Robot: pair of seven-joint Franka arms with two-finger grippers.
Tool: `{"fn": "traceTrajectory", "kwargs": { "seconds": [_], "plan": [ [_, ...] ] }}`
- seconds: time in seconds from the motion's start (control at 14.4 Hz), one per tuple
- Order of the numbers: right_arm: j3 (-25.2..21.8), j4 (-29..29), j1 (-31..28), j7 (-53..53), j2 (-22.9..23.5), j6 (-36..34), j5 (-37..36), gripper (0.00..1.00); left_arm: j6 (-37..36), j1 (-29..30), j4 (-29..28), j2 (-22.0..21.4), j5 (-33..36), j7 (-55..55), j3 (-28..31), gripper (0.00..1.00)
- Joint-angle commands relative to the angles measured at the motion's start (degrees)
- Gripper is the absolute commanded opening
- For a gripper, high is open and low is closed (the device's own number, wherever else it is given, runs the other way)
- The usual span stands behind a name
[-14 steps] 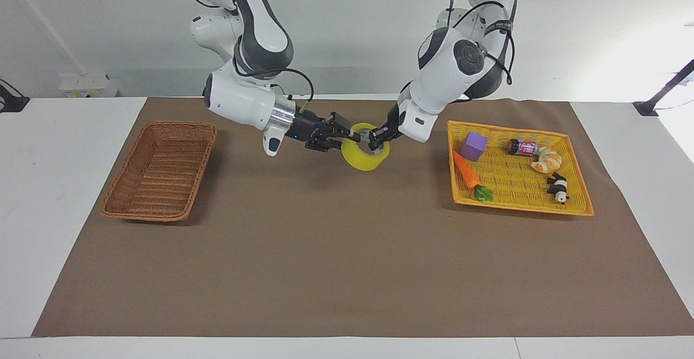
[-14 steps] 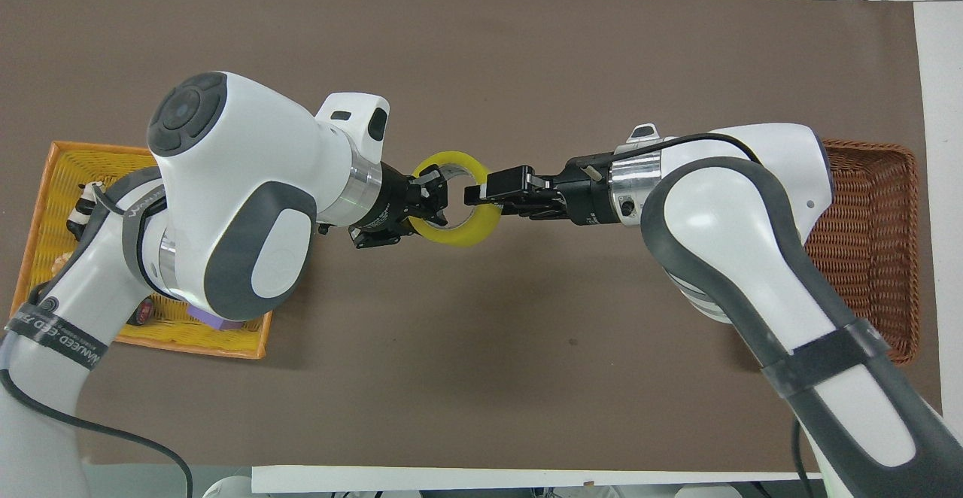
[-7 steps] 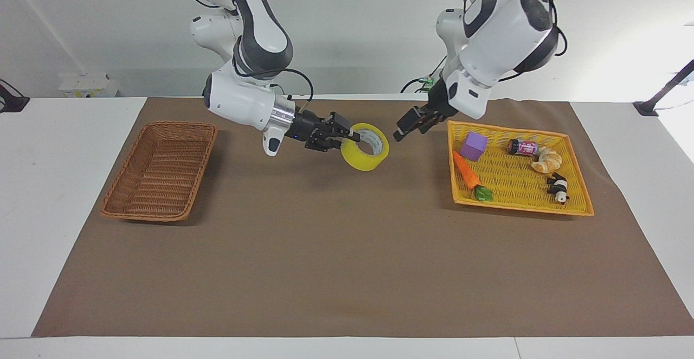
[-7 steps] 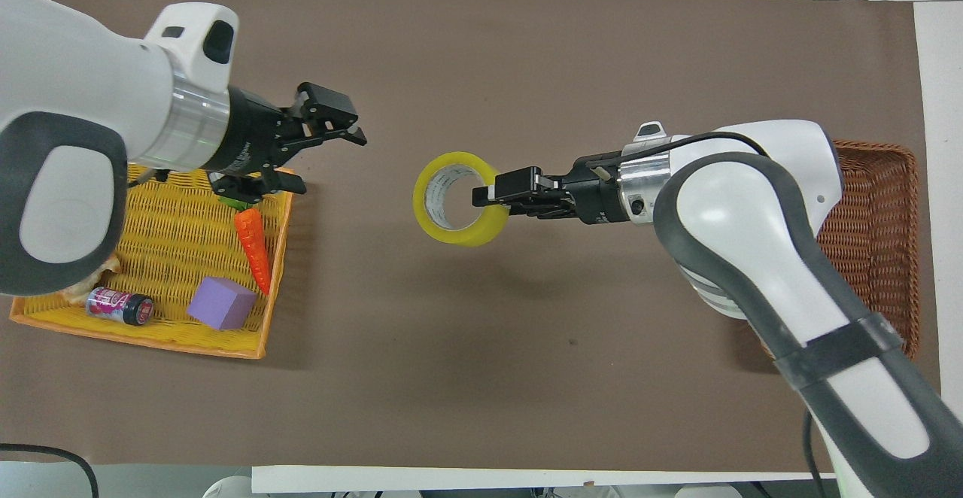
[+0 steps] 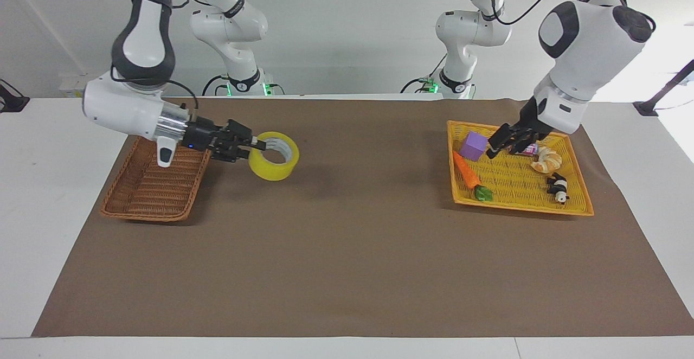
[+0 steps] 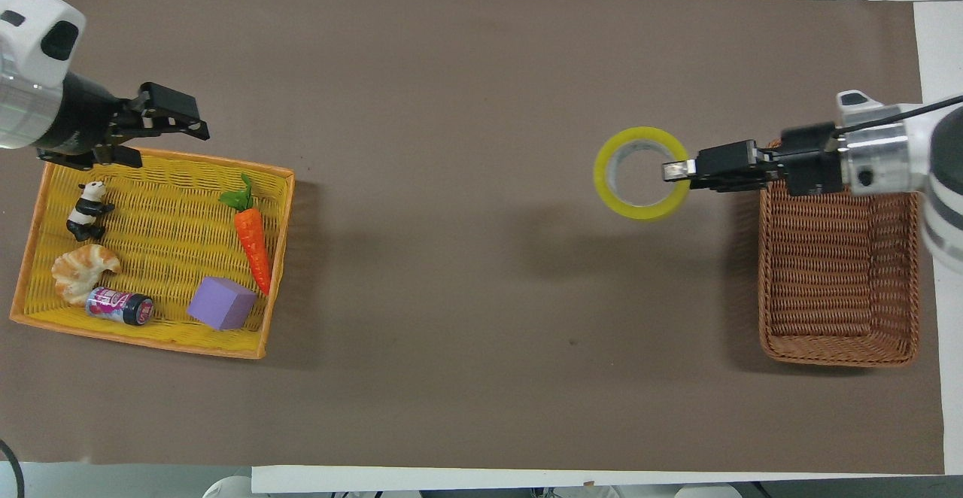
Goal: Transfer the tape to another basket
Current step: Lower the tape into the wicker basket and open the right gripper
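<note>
Two robot arms work over a table (image 5: 347, 272) covered by a brown mat. The right gripper (image 5: 256, 144) is clamped across the width of the tape (image 5: 274, 156), one finger on each flat face, so the roll hangs in the air with its open core showing. The tape is over bare mat just beside the brown wicker basket (image 5: 157, 185), which sits at the right arm's end of the table. Gripping across the flat faces gives a firm pinch on a round thing that would otherwise slip. The roll probably still has to travel sideways over the basket rim before release. The left gripper (image 5: 507, 141) hovers over the yellow tray (image 5: 520, 207) at the left arm's end, its fingers spread and holding nothing. In the tray lie a purple block (image 5: 473, 146), a toy carrot (image 5: 469, 175), a croissant (image 5: 546, 160), a small bottle (image 5: 522, 147) and a toy panda (image 5: 558, 187), all left where they were because only the tape belongs to this job.
</note>
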Motion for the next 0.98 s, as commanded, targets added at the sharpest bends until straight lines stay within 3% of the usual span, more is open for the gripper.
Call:
{"fn": "traceTrajectory", "kwargs": {
  "seconds": [0.0, 0.21, 0.42, 0.7, 0.91],
  "plan": [
    [1.0, 2.7, -11.7, -4.8, 0.1, -6.9, -7.3, 0.07, -0.9, 4.1, -0.4, -0.5, 4.6, 8.3, -0.5, 0.99],
    [1.0, 5.7, -21.4, -15.8, 5.4, -13.3, -13.8, 0.07, -2.4, 7.3, -0.6, -0.7, 5.2, 9.4, -0.5, 1.0],
    [1.0, 6.2, -25.1, -20.5, 10.0, -13.8, -15.1, 0.07, -4.0, 8.4, -0.6, -0.9, 5.2, 9.3, -0.5, 1.0],
    [1.0, 6.1, -25.3, -24.5, 11.9, -12.2, -18.9, 0.07, -5.2, 7.5, -0.5, -0.8, 5.8, 9.6, -1.9, 1.0],
    [1.0, 6.0, -26.7, -27.2, 11.9, -12.2, -21.5, 0.07, -11.7, 6.5, 2.9, -0.1, 10.6, 9.8, -3.8, 1.0]
  ]
}}
